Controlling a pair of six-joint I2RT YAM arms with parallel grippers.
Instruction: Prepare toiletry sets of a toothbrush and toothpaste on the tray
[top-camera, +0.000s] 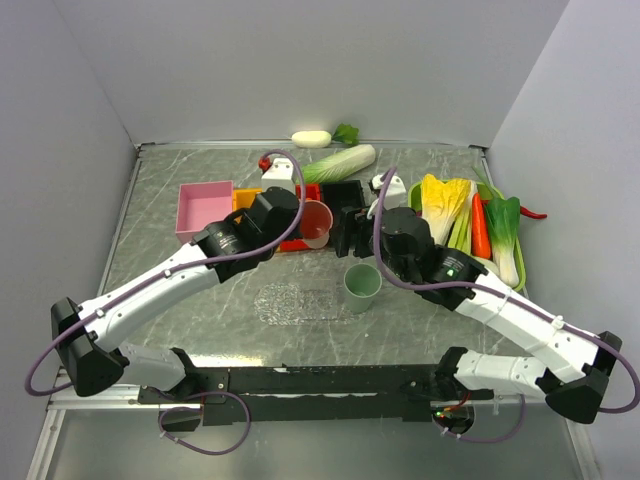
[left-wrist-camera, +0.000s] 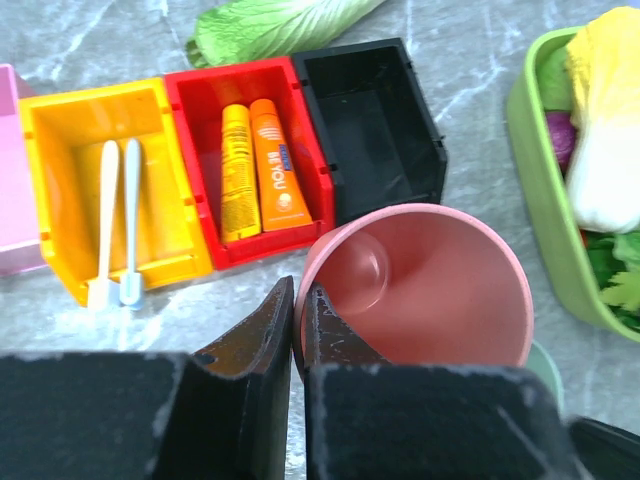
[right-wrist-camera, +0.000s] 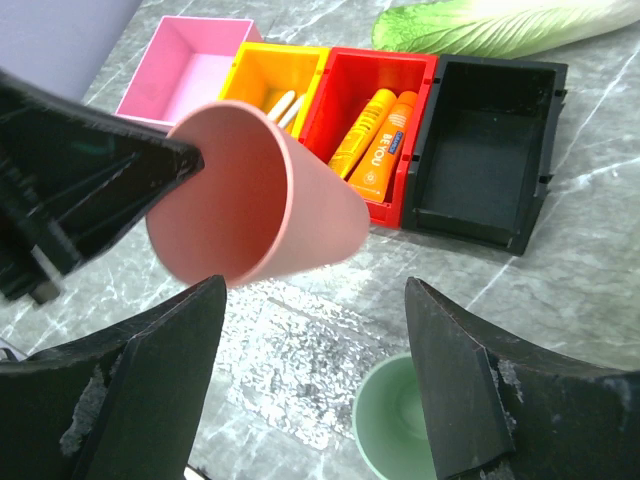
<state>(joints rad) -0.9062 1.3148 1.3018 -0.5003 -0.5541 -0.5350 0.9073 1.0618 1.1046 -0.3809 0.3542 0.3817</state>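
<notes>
Toothbrushes (left-wrist-camera: 131, 220): two pale sticks lying side by side in the yellow bin (left-wrist-camera: 165, 200); neither is gripped.
Toothpaste tubes (left-wrist-camera: 275, 165): one orange and one yellower, lying side by side in the red bin (left-wrist-camera: 205, 120), which adjoins the yellow bin; neither is gripped.
Tray (top-camera: 295, 300): clear and speckled, flat on the desk (top-camera: 220, 325) between the two arms, on the near side of the bin row. No toothbrush or tube lies on it.
Left pincer (left-wrist-camera: 298, 300): closed to a narrow slit on the rim of the pink cup (left-wrist-camera: 430, 290). The cup hangs clear of the desk, tipped well over, between the bin row and the tray.
Right pincer (right-wrist-camera: 315, 290): fingers spread wide with nothing between them. It hovers over the tray area, near the pink cup but not touching it.
Green cup (right-wrist-camera: 400, 425): upright at the right edge of the tray; whether it stands on the tray or just beside it cannot be told.
Black bin (left-wrist-camera: 365, 120): empty, at the right end of the bin row.
Progress: judged to be at an early stage. No component of either set has reached the tray.
Remaining: both toothbrushes and both tubes must be transferred, and each brush paired with one tube.
Next requirement: probably the pink cup must be set upright by the tray before the left pincer can be used for the bins.
Caution: the brushes are thin and lie close together, so picking up only one needs a precise approach.
</notes>
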